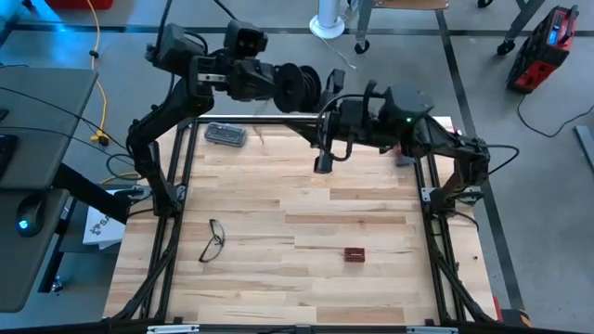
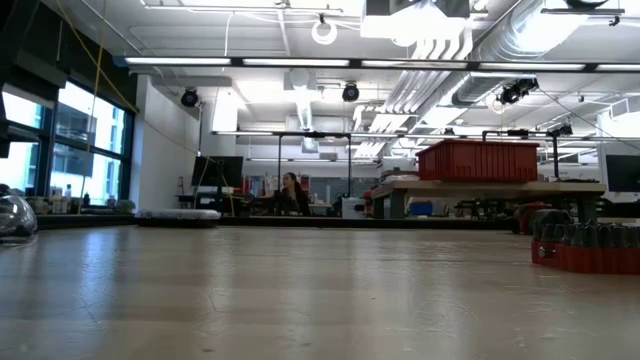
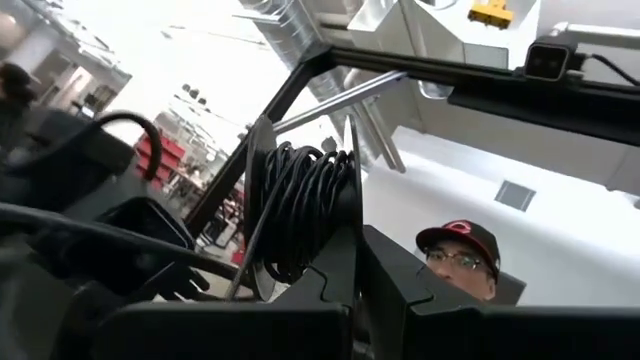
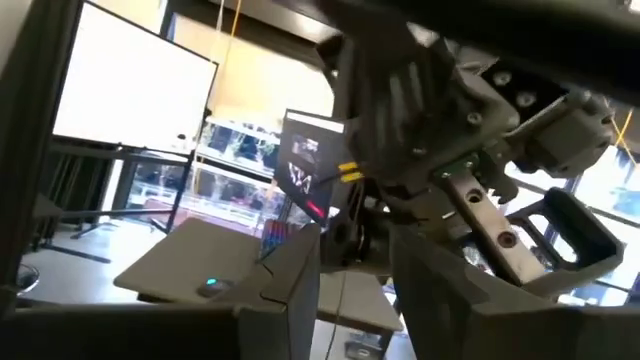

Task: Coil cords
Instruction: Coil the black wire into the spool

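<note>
A small round black reel [image 1: 299, 85] wound with dark cord [image 3: 300, 210] hangs high over the table's far edge. My left gripper [image 1: 281, 83], reaching in from the left, is shut on it. My right gripper [image 1: 327, 96] comes from the right and stands open just beside the reel, facing the left gripper. In the right wrist view a very thin wire [image 4: 340, 295] runs down through the gap between the right gripper's [image 4: 355, 270] fingers. A dark piece [image 1: 323, 163] hangs below the right hand. The low view shows neither gripper. My left gripper pinches the reel by the rim of one thin side disc [image 3: 353, 215] between its two fingers [image 3: 400, 290]. It comes from the table's left, slanting upward. The reel stands on edge, lifted clear of the table. My right gripper's fingers stand either side of the thin wire; whether they touch it I cannot tell.
Black-framed eyeglasses [image 1: 213, 239] lie near the table's left front and a small red-brown block [image 1: 354, 253] right of centre. A clear case [image 1: 225, 134] sits at the far left. A yellow cable [image 1: 96, 56] runs over the floor beyond the left edge. A person in a cap [image 3: 460, 255] shows beyond the table.
</note>
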